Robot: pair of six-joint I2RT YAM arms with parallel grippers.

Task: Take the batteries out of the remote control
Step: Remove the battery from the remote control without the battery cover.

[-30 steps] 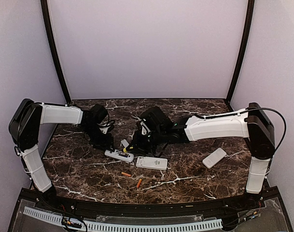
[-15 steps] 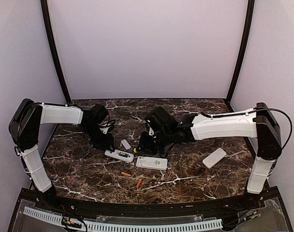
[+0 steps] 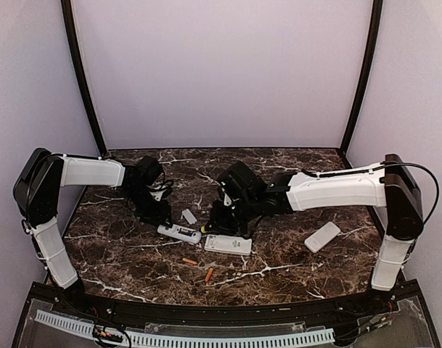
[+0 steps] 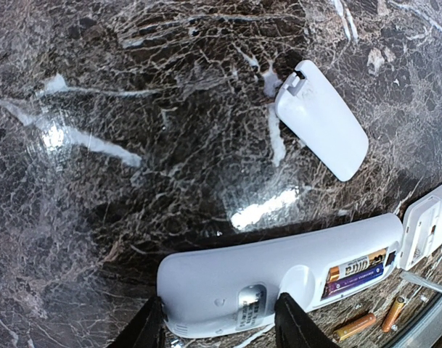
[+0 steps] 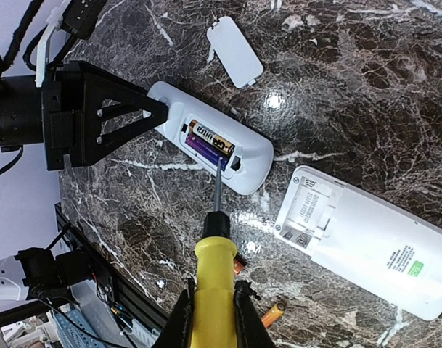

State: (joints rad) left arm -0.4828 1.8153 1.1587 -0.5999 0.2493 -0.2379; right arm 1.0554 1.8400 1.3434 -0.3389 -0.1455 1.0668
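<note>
Left fingers [image 4: 297, 328] clamp remote [image 4: 279, 264], right fingers [image 5: 245, 319] clamp screwdriver [image 5: 215, 272], tip short of batteries [image 5: 210, 138] half-hidden inside remote, handle end cut off.

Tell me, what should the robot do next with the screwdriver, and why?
Probably bring the tip in and pry upward: the right gripper holds the screwdriver with its tip still off the two batteries sitting in the remote, which the left gripper clamps, so a small lever move could pop one out.

Top cam high, facing down; wrist cams close, share remote [image 4: 279, 264].
</note>
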